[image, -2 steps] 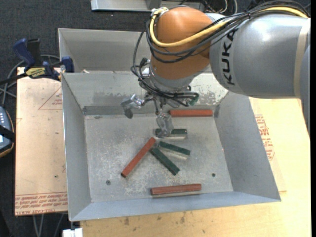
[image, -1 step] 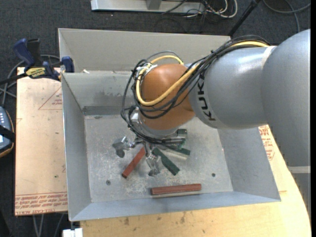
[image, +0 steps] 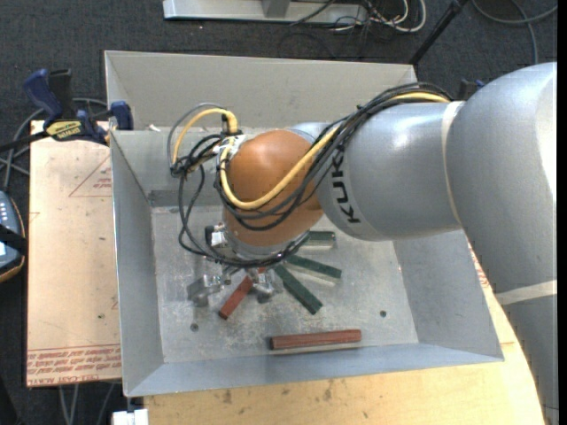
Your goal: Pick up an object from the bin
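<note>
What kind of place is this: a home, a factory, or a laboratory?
Probably a robotics laboratory or test cell. A large grey robot arm reaches into a grey metal bin of small sticks and blocks, and loose cables lie on the dark floor behind it.

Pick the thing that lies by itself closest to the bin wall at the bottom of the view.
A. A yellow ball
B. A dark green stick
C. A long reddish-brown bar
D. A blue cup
C: the long reddish-brown bar lies flat and alone along that wall, while the dark green sticks sit farther up the bin floor, next to the gripper.
</note>
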Robot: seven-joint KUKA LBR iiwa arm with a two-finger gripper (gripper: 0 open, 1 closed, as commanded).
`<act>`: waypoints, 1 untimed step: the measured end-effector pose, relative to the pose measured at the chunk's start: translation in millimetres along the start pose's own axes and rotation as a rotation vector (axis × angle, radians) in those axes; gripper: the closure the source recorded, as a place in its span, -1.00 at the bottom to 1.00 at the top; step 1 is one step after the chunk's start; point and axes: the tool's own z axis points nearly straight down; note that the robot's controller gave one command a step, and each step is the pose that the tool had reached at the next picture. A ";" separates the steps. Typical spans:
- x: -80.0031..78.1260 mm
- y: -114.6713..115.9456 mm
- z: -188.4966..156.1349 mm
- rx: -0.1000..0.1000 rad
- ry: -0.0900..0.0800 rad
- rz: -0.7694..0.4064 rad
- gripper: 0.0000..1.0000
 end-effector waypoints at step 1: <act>0.5 -1.2 -1.6 0.002 -0.001 0.002 1.00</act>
